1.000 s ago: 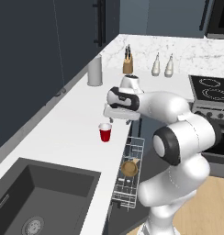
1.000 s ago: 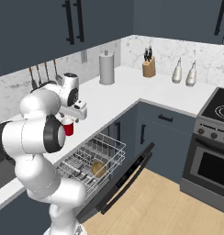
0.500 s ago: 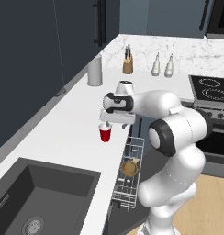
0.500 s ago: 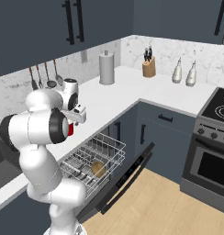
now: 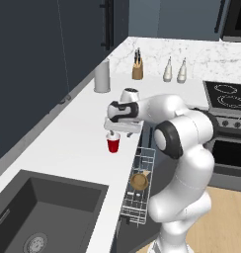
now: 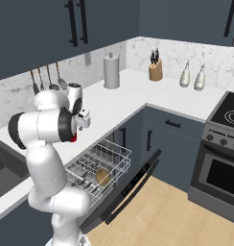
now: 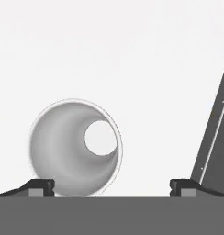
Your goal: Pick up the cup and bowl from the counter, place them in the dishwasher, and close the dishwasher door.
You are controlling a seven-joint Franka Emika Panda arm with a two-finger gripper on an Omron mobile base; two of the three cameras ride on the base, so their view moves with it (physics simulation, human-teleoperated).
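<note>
Lower than a second ago, the claw [image 5: 114, 134] now hangs just over the cup [image 5: 113, 144], its fingers wide apart and gripping nothing. Red, tapered and smooth, with a white inside that looks empty, the cup stands upright on the white countertop near its right edge. Right of it, the white wire rack [image 6: 97, 161] carries the round tan bowl [image 6: 102, 177].

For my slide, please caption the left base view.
Open gripper hovers over the red cup on the counter.
</note>
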